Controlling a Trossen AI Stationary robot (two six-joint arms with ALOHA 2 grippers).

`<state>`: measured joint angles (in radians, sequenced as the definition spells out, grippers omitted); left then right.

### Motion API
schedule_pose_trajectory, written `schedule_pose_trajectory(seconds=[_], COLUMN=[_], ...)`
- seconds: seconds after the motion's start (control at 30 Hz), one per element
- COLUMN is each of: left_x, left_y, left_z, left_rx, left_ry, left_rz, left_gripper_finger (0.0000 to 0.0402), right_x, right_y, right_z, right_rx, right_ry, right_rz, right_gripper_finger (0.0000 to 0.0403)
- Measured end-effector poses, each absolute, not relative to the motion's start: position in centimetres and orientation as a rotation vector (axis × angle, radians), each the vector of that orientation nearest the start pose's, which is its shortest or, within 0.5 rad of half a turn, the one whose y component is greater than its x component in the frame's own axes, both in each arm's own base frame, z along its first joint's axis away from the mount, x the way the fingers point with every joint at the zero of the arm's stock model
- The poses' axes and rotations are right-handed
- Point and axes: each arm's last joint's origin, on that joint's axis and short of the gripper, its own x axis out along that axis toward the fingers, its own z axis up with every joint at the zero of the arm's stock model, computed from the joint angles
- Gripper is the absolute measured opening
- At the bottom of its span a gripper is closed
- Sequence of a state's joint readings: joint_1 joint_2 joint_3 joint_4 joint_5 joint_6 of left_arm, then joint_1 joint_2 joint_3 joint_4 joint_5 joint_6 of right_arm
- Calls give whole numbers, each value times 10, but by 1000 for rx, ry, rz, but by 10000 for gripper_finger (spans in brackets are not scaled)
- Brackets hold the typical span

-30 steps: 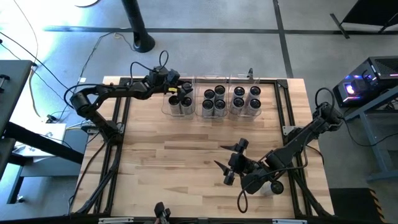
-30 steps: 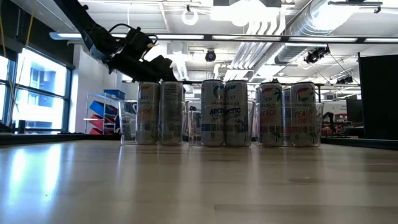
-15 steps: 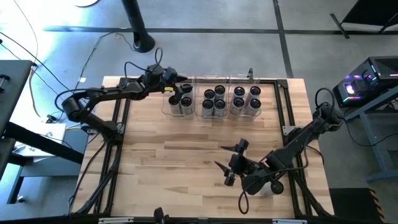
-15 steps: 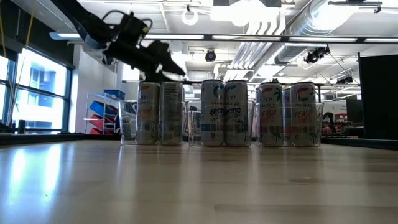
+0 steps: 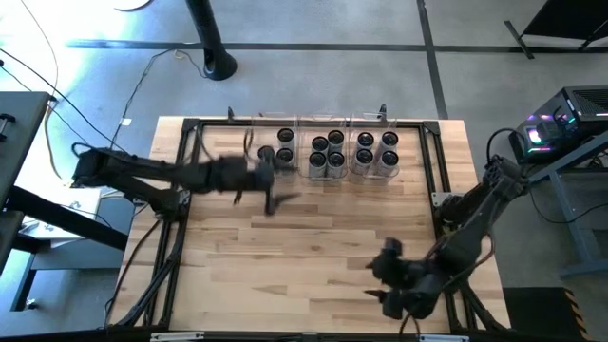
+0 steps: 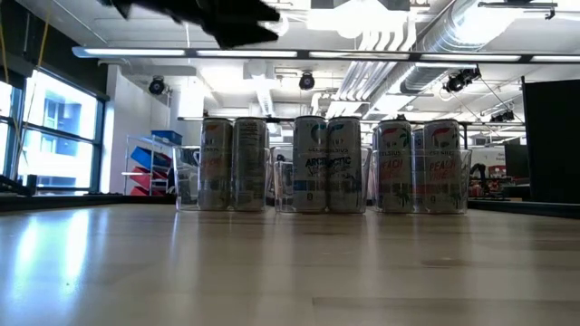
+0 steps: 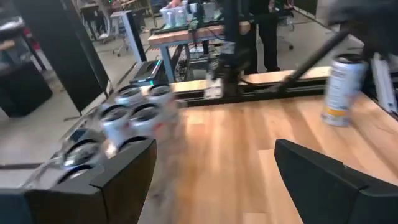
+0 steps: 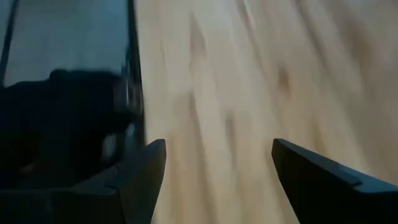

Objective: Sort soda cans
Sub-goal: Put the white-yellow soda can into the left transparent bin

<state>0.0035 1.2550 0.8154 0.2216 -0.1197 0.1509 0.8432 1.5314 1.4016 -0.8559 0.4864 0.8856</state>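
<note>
Place: robotics lab or workshop
Ceiling: exposed silver ducts (image 6: 412, 36), pipes and strip lights
Floor: bare grey concrete (image 5: 313, 57)
Furnishing: wooden counter (image 5: 304, 237), more workbenches (image 7: 186, 34) behind

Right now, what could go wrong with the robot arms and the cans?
1. The open left gripper hangs close beside the left bin; a careless swing could knock its cans over.
2. One lone can stands on the table near the right arm, whose open right gripper is empty; that arm could tip it.
</note>
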Motion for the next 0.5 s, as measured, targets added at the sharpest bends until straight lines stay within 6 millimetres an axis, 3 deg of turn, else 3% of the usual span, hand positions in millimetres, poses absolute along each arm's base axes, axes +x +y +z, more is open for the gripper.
schedule_pose_trajectory(seconds=[0.1,0.23,0.37,0.5], left_x=[281,281,285,293], left_y=[-32,-66,-86,-93], left_z=[278,268,252,231], left_rx=[181,145,156,135], left_ry=[243,264,302,361], left_rz=[113,132,156,186], left_gripper_finger=[321,321,321,321], right_x=[197,163,133,115], right_y=[227,236,242,246], right_z=[332,341,334,322], right_rx=[384,498,581,588], right_ry=[993,1084,1114,1131], right_rz=[-115,-236,-378,-460], right_gripper_finger=[289,289,289,289])
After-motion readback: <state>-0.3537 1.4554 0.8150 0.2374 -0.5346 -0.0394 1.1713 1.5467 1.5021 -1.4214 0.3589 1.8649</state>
